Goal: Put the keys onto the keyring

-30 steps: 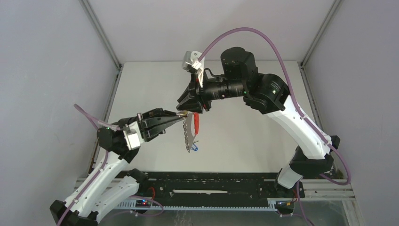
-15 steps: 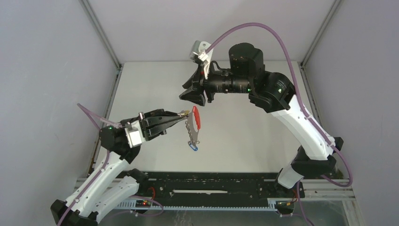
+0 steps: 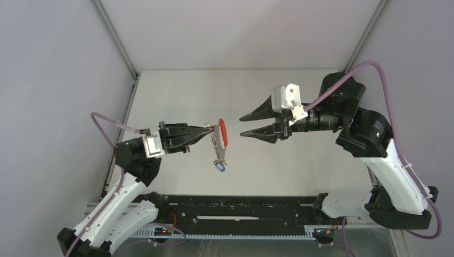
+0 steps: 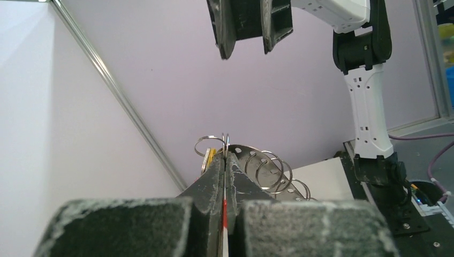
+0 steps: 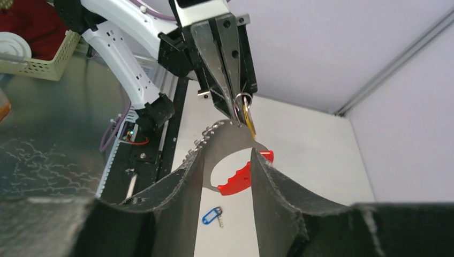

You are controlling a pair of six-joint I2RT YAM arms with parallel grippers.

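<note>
Top view: your left fingers (image 3: 193,135) clamp the keyring (image 3: 216,144), holding it aloft for threading, while the right fingers (image 3: 258,113) gape near it. Left wrist: that pinch sits on its rim. Right wrist: the blue key (image 5: 212,216) hangs in the air below.

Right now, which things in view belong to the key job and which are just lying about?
Job: keyring, clamped in the left pincer; yellow key by its top; blue key hanging below; open right pincer.
Lying about: cream basket holding something red, beyond the table.
</note>
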